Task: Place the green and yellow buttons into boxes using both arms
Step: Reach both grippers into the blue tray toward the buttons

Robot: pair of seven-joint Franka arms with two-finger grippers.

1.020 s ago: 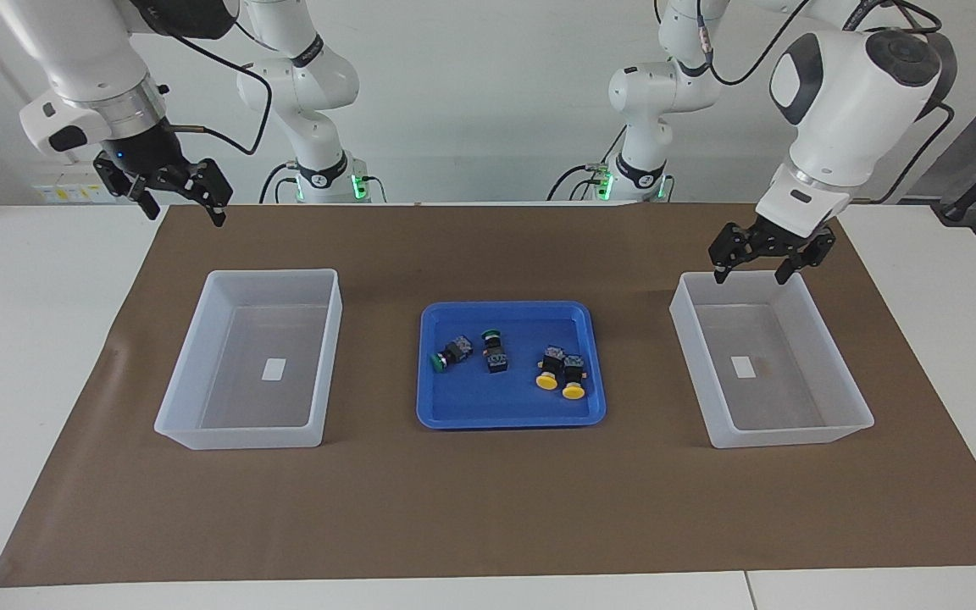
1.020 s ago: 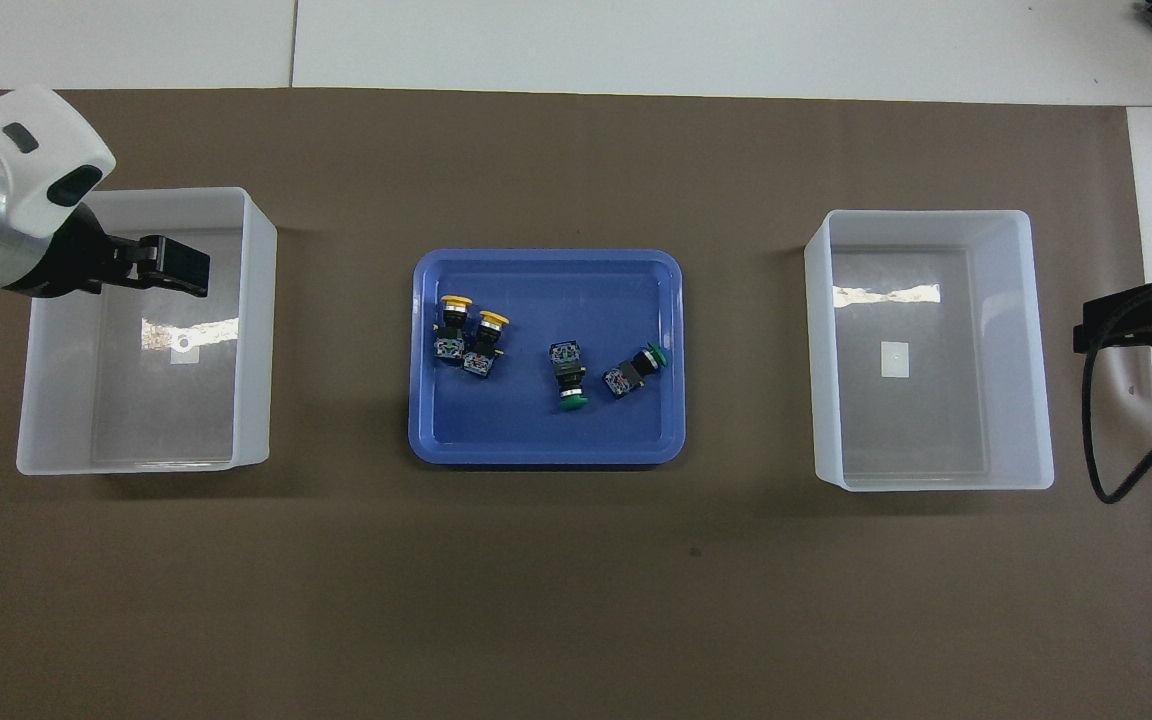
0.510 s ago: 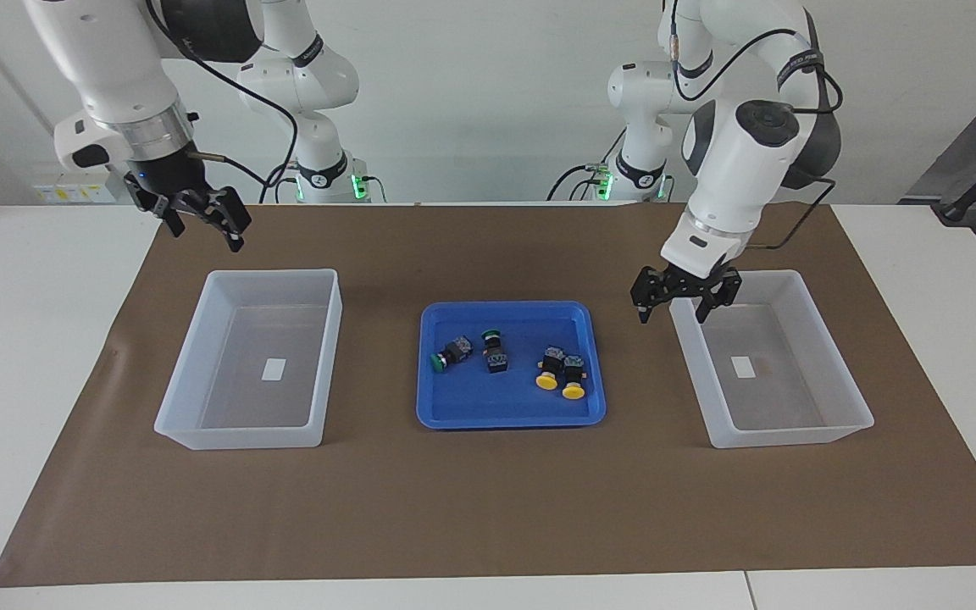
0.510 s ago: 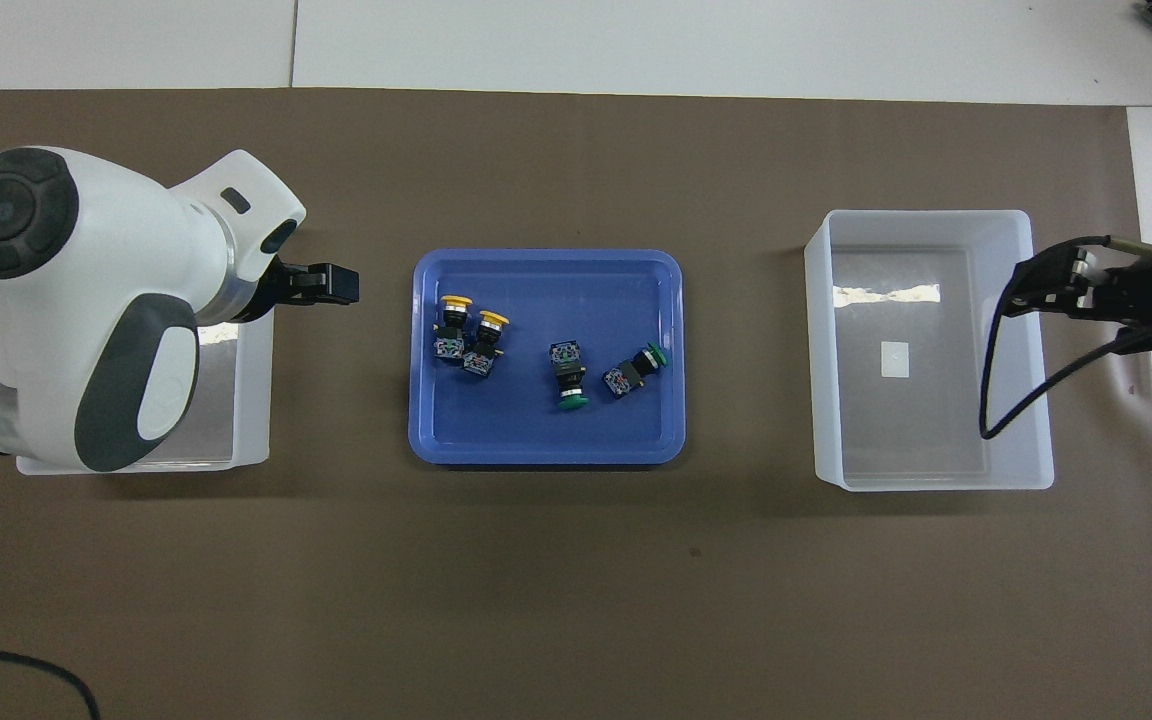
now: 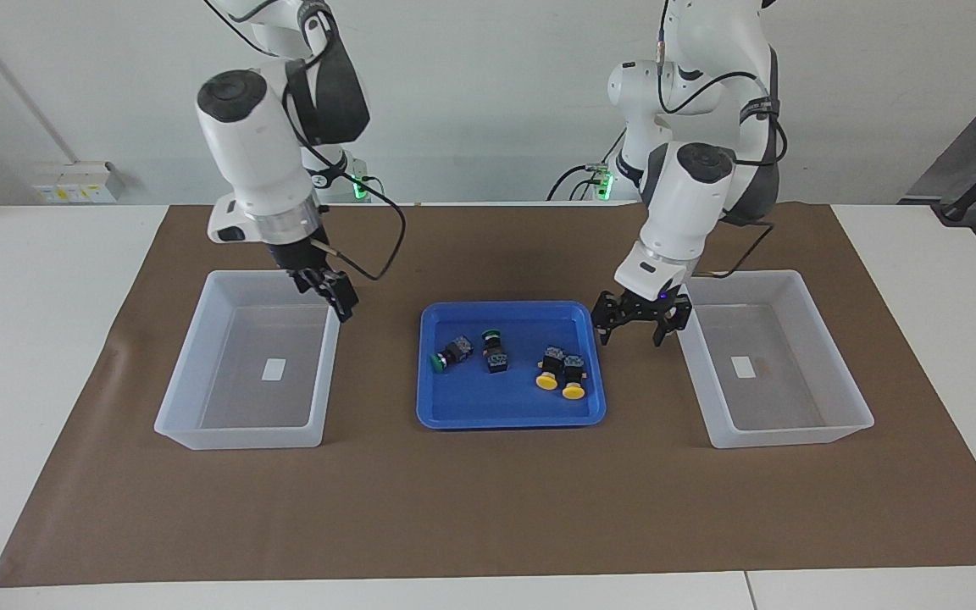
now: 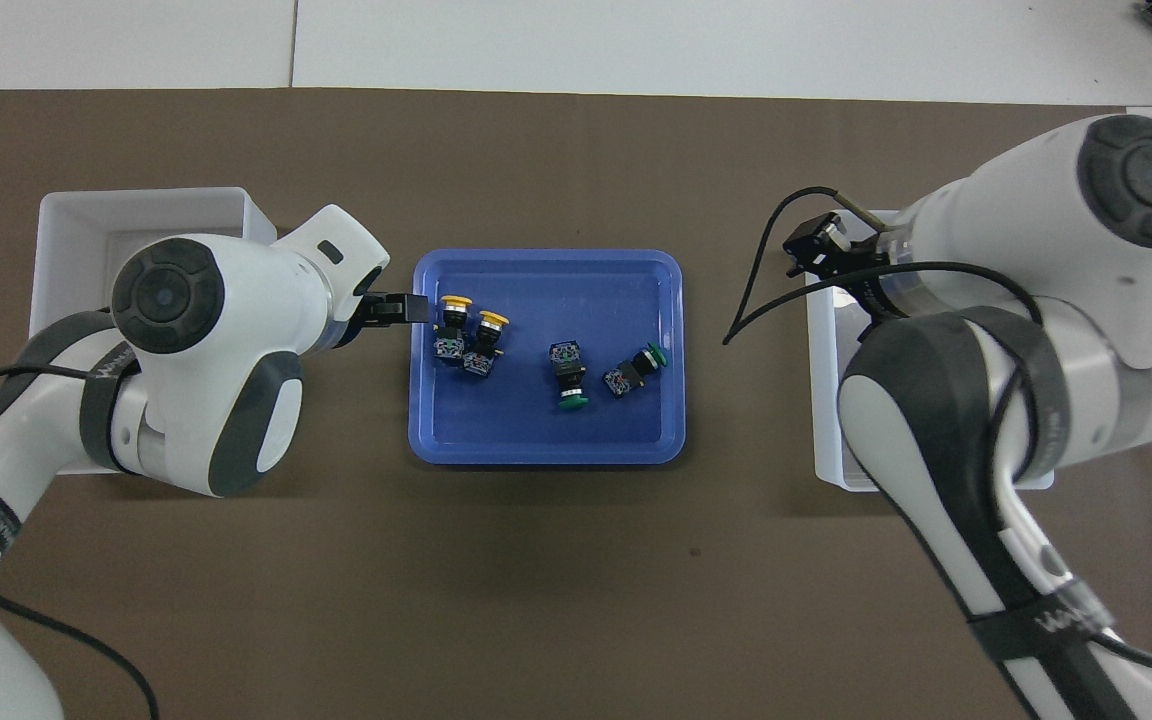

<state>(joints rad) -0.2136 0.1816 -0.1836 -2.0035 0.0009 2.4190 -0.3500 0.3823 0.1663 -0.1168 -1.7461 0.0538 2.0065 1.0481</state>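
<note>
Two yellow buttons [image 5: 559, 382] [image 6: 474, 310] and two green buttons [image 5: 438, 363] [image 5: 491, 335] [image 6: 572, 402] [image 6: 656, 354] lie in the blue tray [image 5: 505, 415] [image 6: 536, 440]. One box [image 5: 238, 438] [image 6: 824, 420] stands toward the right arm's end, the other [image 5: 784, 434] [image 6: 86, 205] toward the left arm's end. My left gripper [image 5: 632, 337] [image 6: 414, 309] is open and empty, low over the tray's edge beside the yellow buttons. My right gripper [image 5: 337, 301] [image 6: 804, 250] is open and empty, over the tray-side wall of its box.
A brown mat [image 5: 488, 508] covers the table's middle and carries the tray and both boxes. White table surface [image 5: 30, 339] lies around it. Both arms' bodies hide much of the boxes in the overhead view.
Both grippers have swung inward and come down: the left from over its box to the tray's edge, the right from outside its box to that box's tray-side wall. The buttons have not moved.
</note>
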